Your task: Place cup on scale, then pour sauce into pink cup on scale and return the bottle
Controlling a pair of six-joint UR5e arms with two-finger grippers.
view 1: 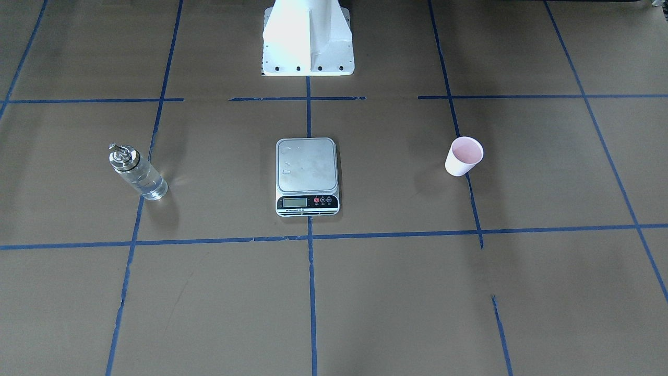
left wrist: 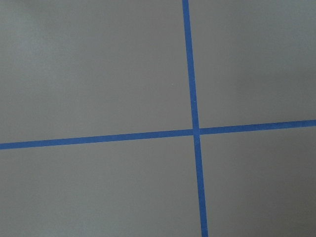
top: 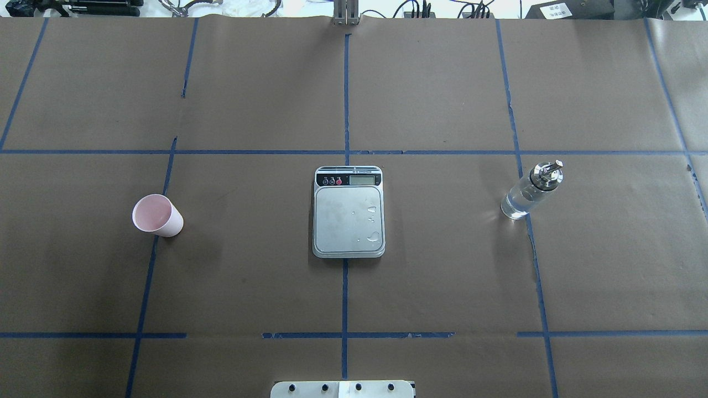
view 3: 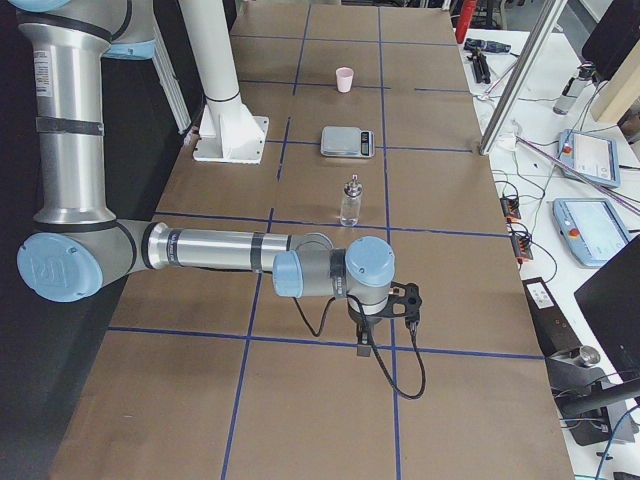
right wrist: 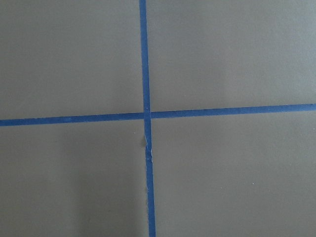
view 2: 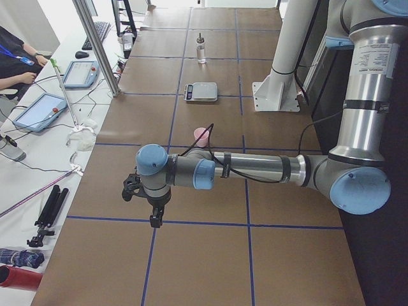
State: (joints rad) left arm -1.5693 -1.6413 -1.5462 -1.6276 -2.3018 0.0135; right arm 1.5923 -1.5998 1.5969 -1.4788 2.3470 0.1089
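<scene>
The pale pink cup (view 1: 463, 155) stands upright on the brown table, on my left side (top: 157, 215). The scale (view 1: 307, 175) sits at the middle (top: 348, 213), its silver platform bare but for a few droplets. The clear glass bottle (view 1: 136, 172) with its silver pourer stands upright on my right side (top: 531, 190), holding clear sauce. My left gripper (view 2: 155, 217) hangs over the near table end, well short of the cup (view 2: 201, 135). My right gripper (view 3: 363, 345) hangs short of the bottle (view 3: 351, 203). I cannot tell whether either is open. Both wrist views show only tape lines.
The white robot base (view 1: 308, 42) stands behind the scale. Blue tape lines (top: 345, 287) grid the table. A side bench with tablets (view 2: 38, 109) and a metal post (view 2: 95, 44) runs along the far edge, with a person (view 2: 16, 60) seated there.
</scene>
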